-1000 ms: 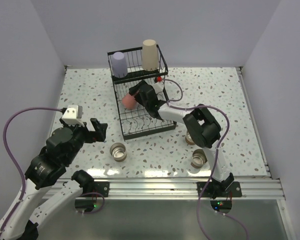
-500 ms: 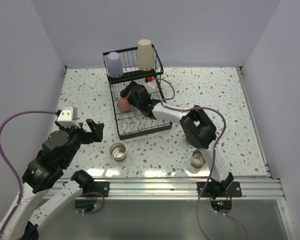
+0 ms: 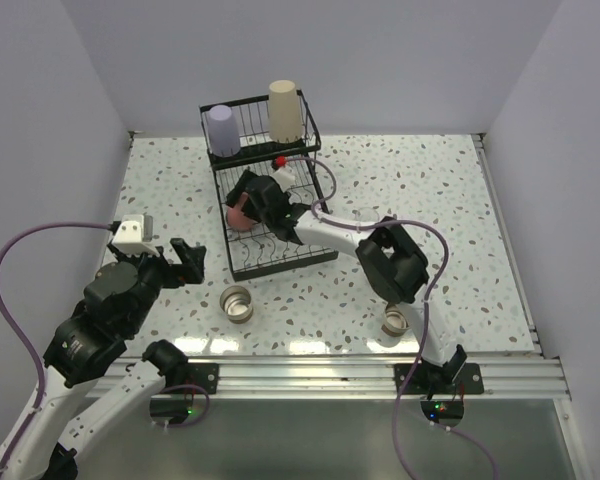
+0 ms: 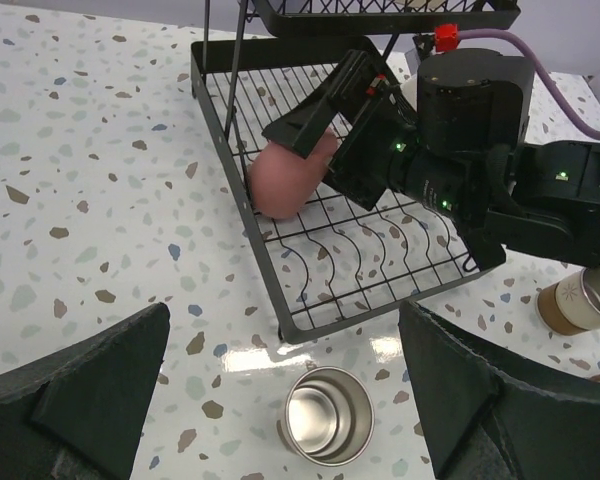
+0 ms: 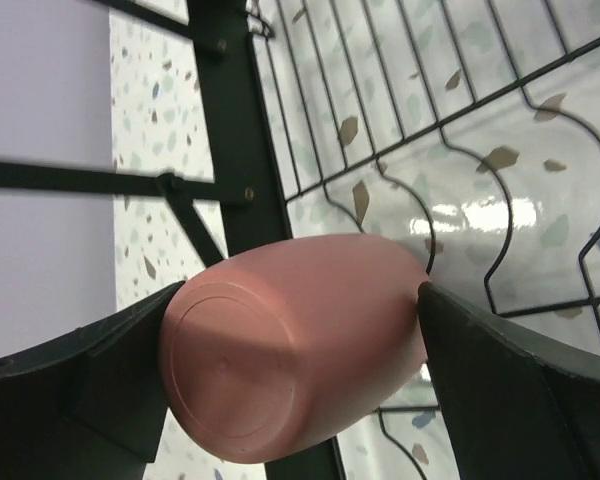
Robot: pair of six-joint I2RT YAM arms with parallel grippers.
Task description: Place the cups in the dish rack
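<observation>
Worktop [image 3: 430,190]: speckled, with the dish rack [image 3: 275,262] at centre-far.

Rack, upper basket: lavender cup [image 3: 222,130] on the left, tall beige cup [image 3: 285,108] on the right, both mouth-down.

Rack, lower tray: only the red-pink cup [image 5: 290,340], lying on its side at the far-left end beside the corner post.

Right pincer [image 3: 246,203]: jaws open wide, with the red-pink cup still between them. Whether the cup touches the wires: cannot tell.

Left pincer [image 3: 187,262]: spread wide, empty, above the worktop left of the rack.

Step judged: seating the red-pink cup. To do it well:
- tip it mouth-down
- settle it between dividers, clear of the post
- release only once it is supported
- do not shove the rack

Not yet loaded: a short metallic cup [image 3: 238,302] just near of the rack, and another [image 3: 397,320] at near right.
</observation>
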